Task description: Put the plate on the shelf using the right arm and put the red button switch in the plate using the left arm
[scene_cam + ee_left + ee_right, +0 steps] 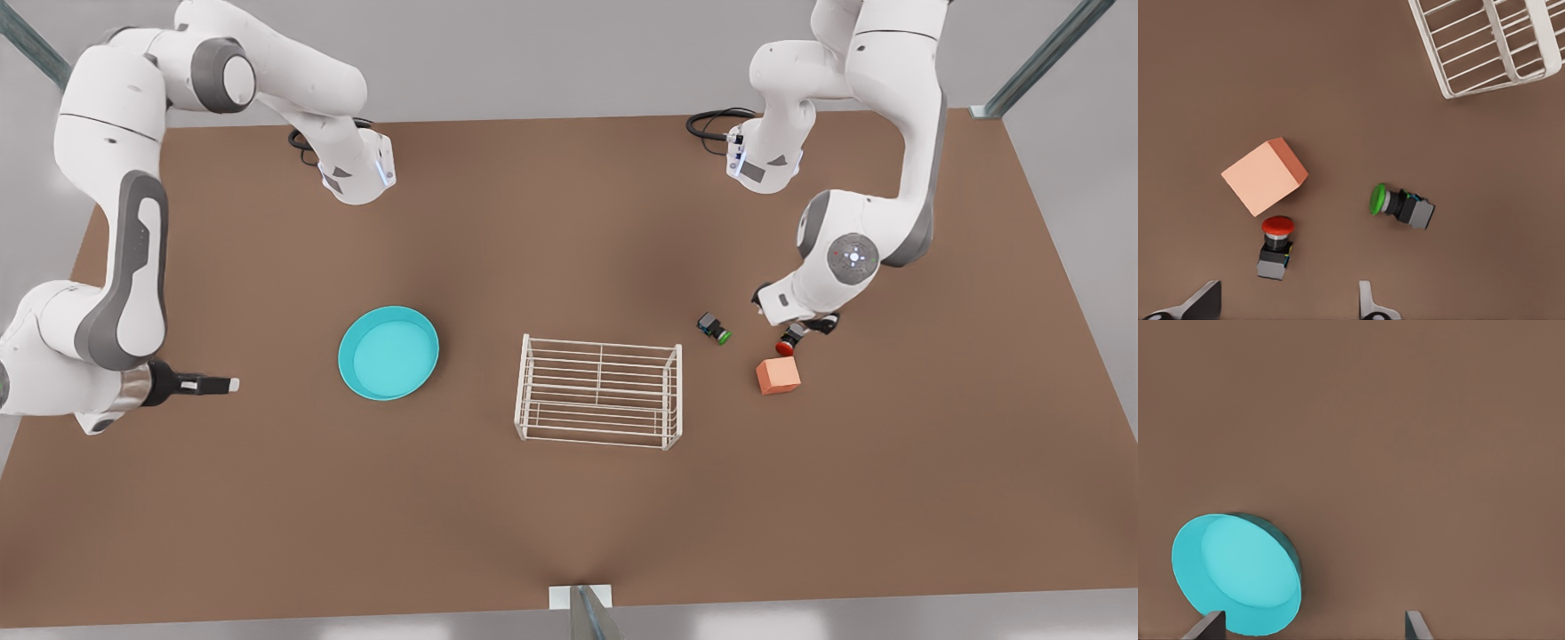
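The turquoise plate (388,352) (1238,573) lies flat on the table, left of the white wire shelf (523,391) (1501,40) in the front view. My right gripper (218,384) (1311,628) is open, well above the table, a short way off the plate on the front view's left. The red button switch (786,345) (1276,243) lies on its side beside the salmon cube. My left gripper (800,333) (1285,307) hovers open just over it, fingers apart on either side, nothing held.
A green-capped switch (714,328) (1401,205) lies between the shelf and the red one. The salmon-orange cube (778,376) (1265,177) sits close against the red switch's cap. The brown table (569,222) stretches behind the shelf.
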### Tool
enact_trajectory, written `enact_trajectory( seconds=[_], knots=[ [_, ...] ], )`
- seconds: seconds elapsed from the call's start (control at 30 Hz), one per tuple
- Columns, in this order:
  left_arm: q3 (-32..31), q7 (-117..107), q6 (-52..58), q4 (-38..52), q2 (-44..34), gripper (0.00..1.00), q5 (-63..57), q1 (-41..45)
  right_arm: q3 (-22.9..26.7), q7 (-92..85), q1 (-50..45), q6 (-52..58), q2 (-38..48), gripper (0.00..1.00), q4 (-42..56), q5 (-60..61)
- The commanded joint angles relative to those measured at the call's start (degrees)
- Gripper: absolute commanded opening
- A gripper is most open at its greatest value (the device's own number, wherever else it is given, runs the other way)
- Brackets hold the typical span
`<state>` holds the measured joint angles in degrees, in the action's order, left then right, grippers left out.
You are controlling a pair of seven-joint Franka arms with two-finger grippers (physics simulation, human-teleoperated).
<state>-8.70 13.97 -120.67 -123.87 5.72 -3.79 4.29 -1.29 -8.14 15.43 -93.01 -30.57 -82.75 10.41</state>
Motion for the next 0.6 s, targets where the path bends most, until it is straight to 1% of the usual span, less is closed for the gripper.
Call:
enact_trajectory(
  seconds=[0.0,0.03,0.1,0.17,0.2,0.23,0.3,0.33,0.37,0.4,0.43,0.5,0.57],
  knots=[
    [0.00,-3.87,-2.28,-0.06,0.87,1.00,-0.07,-0.34,-0.02,-21.04,1.00,-3.84,-2.65,1.00,-0.74,2.86],
    [0.00,-3.78,-2.37,-0.32,1.31,1.00,-0.07,-0.42,-0.02,-21.92,1.35,-4.81,-4.58,1.00,-1.18,3.30],
    [0.00,-3.69,-3.51,-0.50,2.98,1.00,-0.07,-0.51,-0.46,-22.09,0.91,-4.81,-5.29,1.00,-1.97,4.53],
    [0.00,-2.38,-4.83,-0.50,5.62,1.00,-0.07,-0.77,-3.10,-31.74,0.48,-6.65,-7.39,1.00,-2.33,5.32],
    [0.00,-1.23,-4.31,-0.50,5.97,1.00,0.02,-0.86,-3.19,-35.19,-1.45,-7.98,-8.54,1.00,-2.33,5.50],
    [0.09,-0.62,-3.69,-0.50,6.41,1.00,0.02,-1.39,-3.19,-35.01,-3.57,-8.33,-8.45,1.00,-2.33,5.58],
    [0.09,0.44,-1.41,-0.23,7.11,1.00,0.10,-1.83,-3.36,-36.60,-3.57,-8.42,-8.36,1.00,-2.77,7.16],
    [0.09,0.53,-1.41,-0.15,7.99,1.00,0.19,-1.92,-3.36,-40.81,-3.66,-8.42,-7.92,0.99,-3.56,8.22],
    [0.09,0.88,-1.32,0.03,8.78,1.00,0.37,-1.92,-3.36,-41.52,-3.74,-9.46,-6.17,0.99,-6.36,8.57],
    [0.09,1.14,-1.32,-0.50,8.79,1.00,0.45,-1.92,-4.86,-44.15,-3.83,-16.49,-2.12,0.99,-13.92,8.57],
    [0.18,1.05,-1.41,-1.37,8.17,1.00,0.45,-2.00,-5.74,-45.39,-3.83,-19.31,-1.86,0.99,-15.42,8.57],
    [0.27,1.05,-3.77,-4.36,6.06,1.00,0.45,-2.00,-6.62,-45.56,-4.01,-24.32,-3.35,0.99,-15.25,8.40],
    [0.44,1.05,-6.76,-6.56,5.27,1.00,0.72,-2.62,-6.97,-45.65,-5.50,-26.17,-4.41,0.99,-15.25,8.40]
  ],
)
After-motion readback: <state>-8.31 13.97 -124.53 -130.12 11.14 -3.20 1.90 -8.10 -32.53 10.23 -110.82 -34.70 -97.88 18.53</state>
